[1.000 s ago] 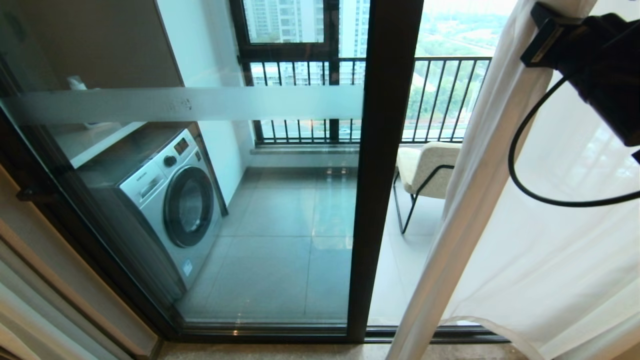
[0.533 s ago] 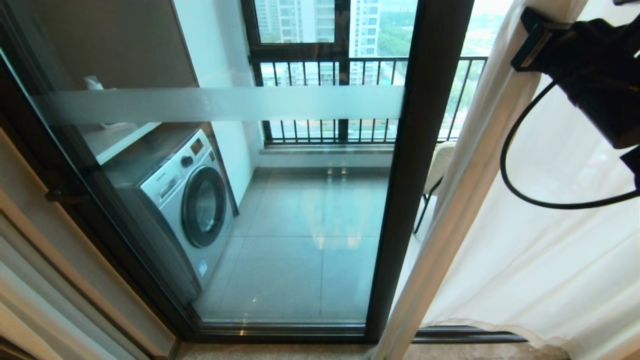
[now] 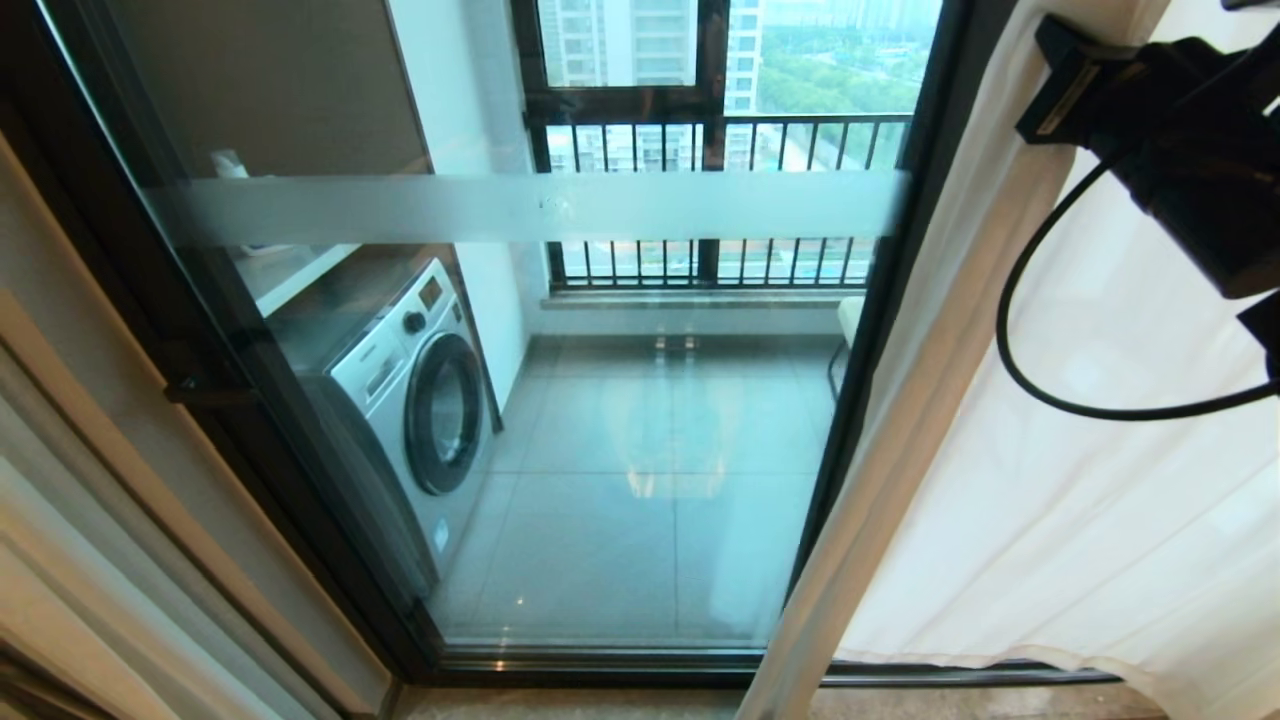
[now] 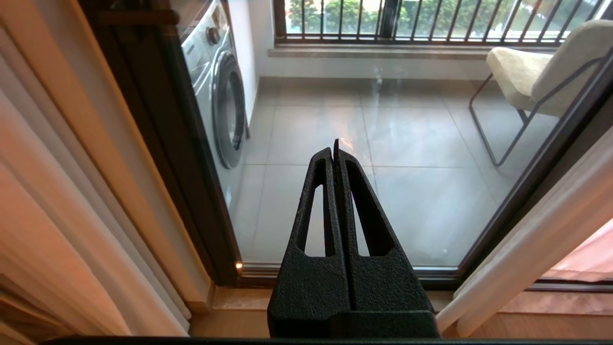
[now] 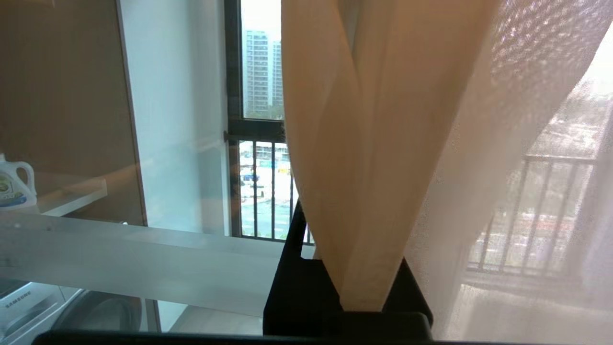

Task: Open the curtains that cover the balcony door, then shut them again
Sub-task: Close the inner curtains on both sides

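Observation:
The balcony door [image 3: 640, 450] is a glass pane in a black frame with a frosted white stripe [image 3: 500, 208], and it fills the middle of the head view. A sheer white curtain [image 3: 1050, 520] hangs at the right, and its leading edge lies over the door's right post [image 3: 880, 330]. High at the right, my right gripper [image 5: 345, 225] is shut on a bunched fold of that curtain [image 5: 373, 167], which hides one finger. My left gripper [image 4: 335, 148] is shut and empty, held low and pointing at the foot of the glass.
Behind the glass are a washing machine [image 3: 420, 400], a black railing [image 3: 720, 200] and a beige chair [image 4: 536, 72]. Thick beige drapes [image 3: 60, 560] hang at the left. A black cable [image 3: 1010, 330] loops from my right arm. A detergent bottle [image 5: 14, 184] stands on a shelf.
The whole head view has slid right, so the camera has moved left. The curtain edge in my right gripper now covers the door's right post and most of the chair.

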Controlling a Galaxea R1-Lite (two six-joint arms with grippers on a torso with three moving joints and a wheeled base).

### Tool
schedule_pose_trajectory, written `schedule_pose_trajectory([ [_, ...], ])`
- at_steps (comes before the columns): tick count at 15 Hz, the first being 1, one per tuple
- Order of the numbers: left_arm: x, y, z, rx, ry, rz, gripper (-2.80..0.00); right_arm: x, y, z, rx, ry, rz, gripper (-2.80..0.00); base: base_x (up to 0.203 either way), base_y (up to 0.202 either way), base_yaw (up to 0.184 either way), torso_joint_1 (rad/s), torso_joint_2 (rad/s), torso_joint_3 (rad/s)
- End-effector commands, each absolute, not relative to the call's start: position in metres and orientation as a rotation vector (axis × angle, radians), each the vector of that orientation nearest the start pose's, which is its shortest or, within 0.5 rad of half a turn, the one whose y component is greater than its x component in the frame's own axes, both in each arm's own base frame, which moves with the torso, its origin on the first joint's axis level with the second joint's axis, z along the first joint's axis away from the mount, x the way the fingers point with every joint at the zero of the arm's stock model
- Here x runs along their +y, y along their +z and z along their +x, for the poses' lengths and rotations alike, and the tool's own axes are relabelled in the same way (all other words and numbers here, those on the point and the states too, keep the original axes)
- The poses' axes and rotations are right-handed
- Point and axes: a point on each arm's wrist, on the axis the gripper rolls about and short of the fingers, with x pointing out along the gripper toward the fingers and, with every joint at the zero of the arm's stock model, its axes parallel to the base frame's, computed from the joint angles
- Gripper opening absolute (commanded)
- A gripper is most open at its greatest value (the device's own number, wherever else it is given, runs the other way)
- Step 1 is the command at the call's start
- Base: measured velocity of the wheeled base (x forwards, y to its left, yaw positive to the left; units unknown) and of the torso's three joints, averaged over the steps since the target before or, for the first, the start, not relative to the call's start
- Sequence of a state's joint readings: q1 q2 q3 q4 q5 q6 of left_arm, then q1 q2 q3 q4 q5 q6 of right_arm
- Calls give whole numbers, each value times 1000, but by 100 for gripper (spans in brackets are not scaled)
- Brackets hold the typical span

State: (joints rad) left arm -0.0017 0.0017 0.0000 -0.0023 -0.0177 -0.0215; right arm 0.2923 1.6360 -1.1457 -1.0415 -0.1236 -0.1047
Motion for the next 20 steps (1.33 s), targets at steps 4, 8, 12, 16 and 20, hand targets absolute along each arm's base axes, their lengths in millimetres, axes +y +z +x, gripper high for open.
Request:
schedule_pose_trajectory([
  [4, 0, 76, -23, -2, -20, -21, -280, 84, 339, 282, -555, 129, 18, -280, 0, 164, 1, 0, 1, 4],
  [8, 0, 76, -23, -1, -19, -23, -280, 83, 339, 281, -557, 124, 19, -280, 0, 13, 0, -1, 1, 0],
  [12, 0, 76, -23, -1, -20, -23, -280, 85, 340, 279, -560, 128, 21, -280, 0, 0, 0, 0, 0, 0],
  [16, 0, 76, -23, -1, -20, -23, -280, 87, 340, 278, -562, 137, 13, -280, 0, 0, 0, 0, 0, 0],
  [20, 0, 76, -23, -1, -20, -23, -280, 101, 340, 276, -563, 179, 1, -280, 0, 0, 0, 0, 0, 0],
])
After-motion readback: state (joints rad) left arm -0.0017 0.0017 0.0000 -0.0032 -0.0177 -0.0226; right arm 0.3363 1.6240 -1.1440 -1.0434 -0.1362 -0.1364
